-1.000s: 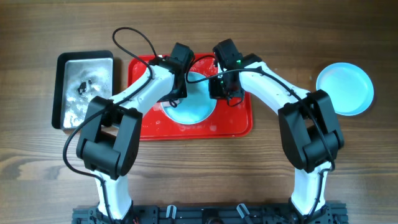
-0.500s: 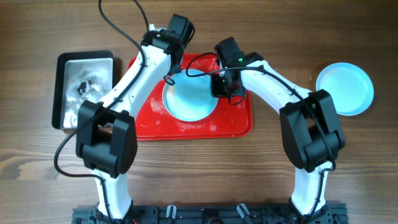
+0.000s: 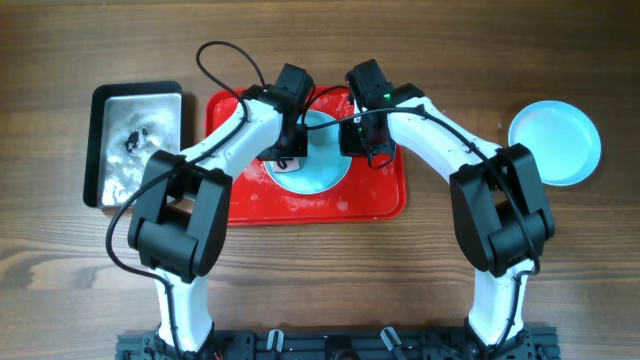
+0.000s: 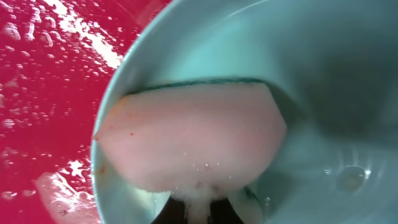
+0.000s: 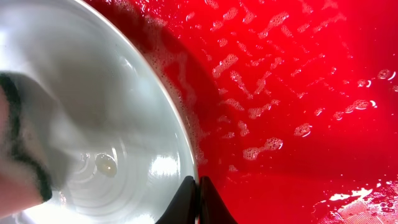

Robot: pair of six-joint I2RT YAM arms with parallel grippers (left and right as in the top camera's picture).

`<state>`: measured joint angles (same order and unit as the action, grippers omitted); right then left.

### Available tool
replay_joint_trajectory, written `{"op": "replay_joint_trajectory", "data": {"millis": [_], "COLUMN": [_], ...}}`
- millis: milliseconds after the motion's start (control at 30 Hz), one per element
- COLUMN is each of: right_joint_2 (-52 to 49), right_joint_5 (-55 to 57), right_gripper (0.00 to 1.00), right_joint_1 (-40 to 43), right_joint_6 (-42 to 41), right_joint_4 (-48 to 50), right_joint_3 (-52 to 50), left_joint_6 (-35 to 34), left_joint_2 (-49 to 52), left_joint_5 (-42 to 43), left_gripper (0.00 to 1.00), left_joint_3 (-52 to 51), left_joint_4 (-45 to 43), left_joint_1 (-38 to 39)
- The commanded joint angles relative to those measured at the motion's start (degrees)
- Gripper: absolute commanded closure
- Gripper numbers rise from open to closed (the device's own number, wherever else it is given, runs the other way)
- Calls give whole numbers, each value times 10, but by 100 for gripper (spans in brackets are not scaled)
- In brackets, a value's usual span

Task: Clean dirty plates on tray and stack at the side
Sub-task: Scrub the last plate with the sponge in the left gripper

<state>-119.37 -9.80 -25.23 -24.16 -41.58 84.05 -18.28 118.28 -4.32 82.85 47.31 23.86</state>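
A pale blue plate [image 3: 318,160] lies on the wet, soapy red tray [image 3: 375,195]. My left gripper [image 3: 288,150] is shut on a pale sponge [image 4: 193,143] with a dark green edge and presses it onto the plate's left inner side [image 4: 323,81]. My right gripper [image 3: 352,140] is shut on the plate's right rim [image 5: 186,155], with the tray [image 5: 298,93] beside it. The sponge's edge [image 5: 18,143] shows at the left of the right wrist view. A second pale blue plate [image 3: 555,142] sits on the table at the far right.
A black-rimmed metal pan [image 3: 137,143] with dark scraps and foam stands on the wooden table left of the tray. Foam patches lie on the tray's front part [image 3: 300,203].
My left arm swung out toward the tray's back edge half a second ago and has come back down onto the plate with the sponge. My right gripper has held its place on the rim.
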Motion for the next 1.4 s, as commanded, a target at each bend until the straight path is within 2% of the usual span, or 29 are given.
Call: {"op": "replay_joint_trajectory", "data": {"millis": [0, 167, 300, 433, 533, 567, 600, 767, 933, 1167, 1367], "right_joint_2": [-11, -11, -11, -11, -11, -11, -11, -11, -11, -11, -11], "right_joint_5": [17, 17, 17, 17, 17, 17, 16, 16, 16, 16, 16], "right_gripper": [96, 96, 96, 96, 96, 96, 96, 96, 96, 96, 96], "right_joint_1": [1, 1, 1, 1, 1, 1, 1, 1, 1, 1, 1], "right_joint_6": [6, 6, 6, 6, 9, 8, 8, 8, 8, 8, 4], "right_joint_4": [-2, -2, -1, -1, -2, -2, -2, -2, -2, -2, -1], "right_joint_3": [3, 3, 3, 3, 3, 3, 3, 3, 3, 3, 3], "left_joint_6": [-23, -34, -36, -36, 1, 24, 40, 40, -5, -20, -34], "left_joint_2": [17, 17, 16, 8, -2, -2, -2, 0, 0, 0, 0], "left_joint_5": [-181, -354, -367, -289, -142, -59, -14, 60, 64, 50, -116], "left_gripper": [96, 96, 96, 96, 96, 96, 96, 96, 96, 96, 96], "left_joint_3": [-23, -13, 34, 85, 87, 86, 80, 17, -68, -78, -78], "left_joint_4": [23, 33, 49, 92, 93, 85, 71, -24, -98, -46, -20], "left_joint_1": [-1, -1, 3, 23, 30, 29, 29, 29, 22, -52, -71]}}
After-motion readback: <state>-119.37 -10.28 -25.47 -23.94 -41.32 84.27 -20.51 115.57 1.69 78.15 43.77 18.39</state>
